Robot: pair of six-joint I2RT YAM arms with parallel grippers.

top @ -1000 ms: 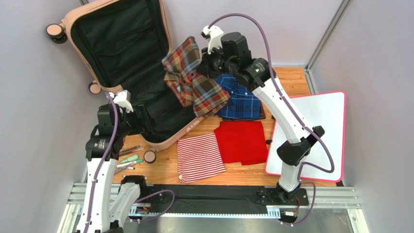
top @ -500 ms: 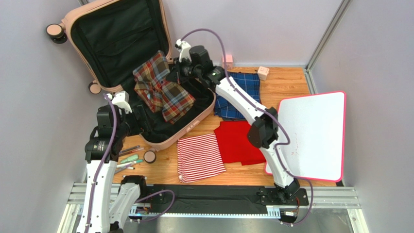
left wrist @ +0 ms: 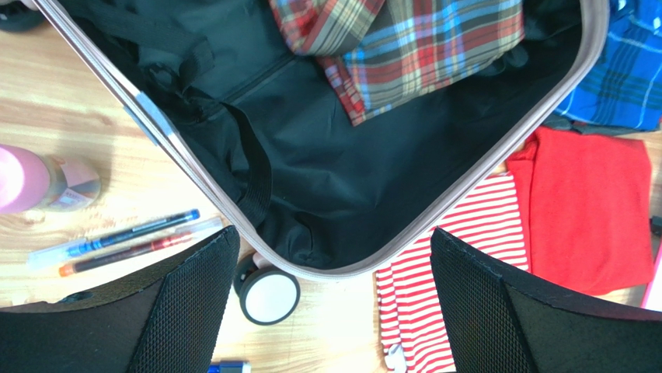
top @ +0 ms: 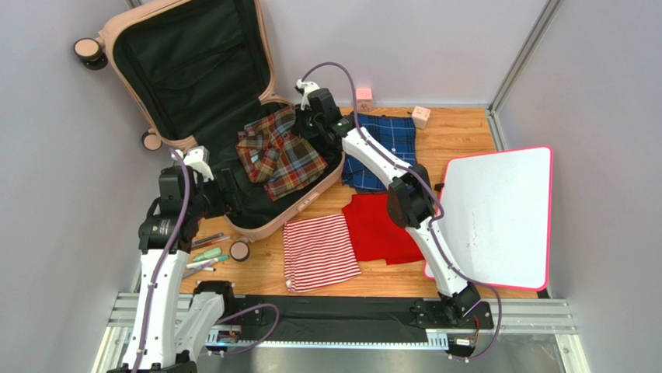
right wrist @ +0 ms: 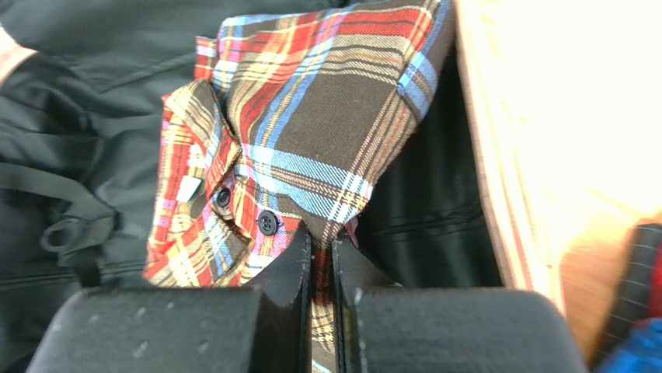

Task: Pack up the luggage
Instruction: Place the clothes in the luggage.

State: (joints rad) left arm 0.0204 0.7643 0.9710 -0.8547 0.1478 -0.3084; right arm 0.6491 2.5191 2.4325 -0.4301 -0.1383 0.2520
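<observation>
The luggage (top: 299,203) is a pale pink hard-shell suitcase lying open, its black-lined lid propped against the back-left wall. A brown and red plaid shirt (top: 280,155) lies crumpled in its base. My right gripper (top: 301,124) reaches over the far rim and is shut on a fold of that plaid shirt (right wrist: 311,116), with cloth pinched between the fingers (right wrist: 321,241). My left gripper (top: 225,190) hovers open over the luggage's near-left corner (left wrist: 342,268), holding nothing (left wrist: 334,233). A caster wheel (left wrist: 268,295) shows beneath it.
A blue plaid shirt (top: 385,148), a red garment (top: 386,225) and a red-and-white striped cloth (top: 318,250) lie on the wooden table right of the luggage. Pens (top: 206,252) lie left. A white board with pink rim (top: 497,217) stands right. Two small cubes (top: 364,95) sit at the back.
My right arm has carried the plaid shirt leftward and down from above the table into the luggage's base. The left arm has barely moved.
</observation>
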